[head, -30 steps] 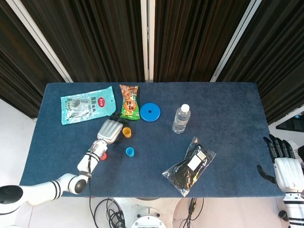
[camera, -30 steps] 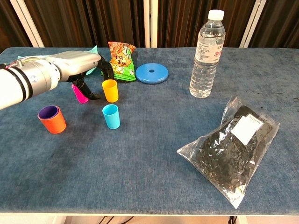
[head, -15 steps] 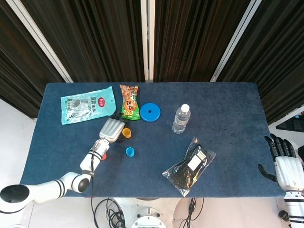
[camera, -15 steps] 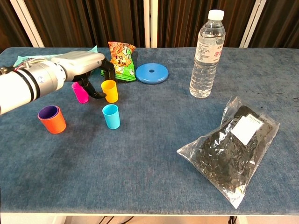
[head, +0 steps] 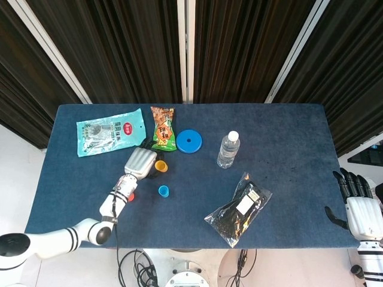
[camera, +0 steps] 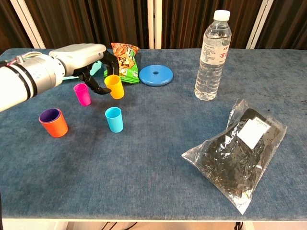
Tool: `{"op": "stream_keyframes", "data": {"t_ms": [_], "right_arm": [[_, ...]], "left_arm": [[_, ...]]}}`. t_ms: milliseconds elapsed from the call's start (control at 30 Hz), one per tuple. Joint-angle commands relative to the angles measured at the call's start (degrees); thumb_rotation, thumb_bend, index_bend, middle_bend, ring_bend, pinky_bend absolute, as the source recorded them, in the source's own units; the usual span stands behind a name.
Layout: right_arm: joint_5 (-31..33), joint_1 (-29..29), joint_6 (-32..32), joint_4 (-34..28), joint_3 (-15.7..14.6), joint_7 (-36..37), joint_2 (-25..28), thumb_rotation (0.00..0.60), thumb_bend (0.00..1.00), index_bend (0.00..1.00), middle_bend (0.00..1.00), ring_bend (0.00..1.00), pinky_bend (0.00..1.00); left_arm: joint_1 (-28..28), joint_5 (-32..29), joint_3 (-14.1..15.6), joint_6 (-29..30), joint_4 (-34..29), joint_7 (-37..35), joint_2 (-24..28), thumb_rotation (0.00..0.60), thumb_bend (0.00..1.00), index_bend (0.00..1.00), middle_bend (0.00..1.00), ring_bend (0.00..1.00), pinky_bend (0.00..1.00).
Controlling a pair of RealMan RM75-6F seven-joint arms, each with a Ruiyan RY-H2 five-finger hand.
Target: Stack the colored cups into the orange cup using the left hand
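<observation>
In the chest view my left hand [camera: 82, 58] grips the yellow cup [camera: 114, 86], which hangs tilted just above the table. The pink cup [camera: 82, 94] stands upright just left of it. Nearer the front, a cyan cup [camera: 114, 119] stands alone. At front left is the orange cup [camera: 53, 122], with a purple cup nested inside. From the head view, the left hand [head: 139, 162] covers the pink cup, with the yellow cup [head: 160, 165] showing at its right. My right hand [head: 361, 210] hangs open off the table's right front corner, holding nothing.
A green-and-orange snack bag [camera: 123, 61] and a blue disc [camera: 156, 75] lie just behind the cups. A water bottle [camera: 213, 56] stands at centre right. A clear bag of black items [camera: 240, 151] lies at front right. A teal packet [head: 111, 132] sits at back left.
My left hand moved right from the pink cup, closed on the yellow cup and raised it slightly, tilting it. The other cups and the right hand stayed put.
</observation>
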Motion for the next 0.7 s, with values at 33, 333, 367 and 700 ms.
{"op": "stream_keyframes", "data": {"t_ms": [33,333,367,700], "right_arm": [[-0.05,0.04,0.01,-0.15,0.03,-0.07,0.09,0.6,0.24,0.0,0.0,0.0,0.0],[-0.28,0.42,-0.69,0.04,-0.15,-0.05,-0.06,0.6,0.24,0.0,0.0,0.0,0.0],[-0.32,0.48,-0.79,0.11,-0.19,-0.05,-0.12,0.6,0.24,0.0,0.0,0.0,0.0],[-0.63,0.79,-0.89,-0.7,-0.21,-1.26,-0.23,0.6,0.24,0.0,0.0,0.0,0.0]], "left_arm": [[2.29,0.23,-0.53,4.61,-10.24,2.44,5.68,0.6,0.28,0.52,0.47,0.11,0.05],[11.38,1.68,5.65,14.87,-28.29,8.46,18.38,0.6,0.28,0.53,0.5,0.17,0.05],[12.77,2.24,6.7,16.12,-29.39,8.17,19.46,0.6,0.28,0.54,0.5,0.17,0.06],[18.9,7.69,12.29,19.19,-28.43,3.55,21.46,0.6,0.28,0.54,0.51,0.17,0.05]]}}
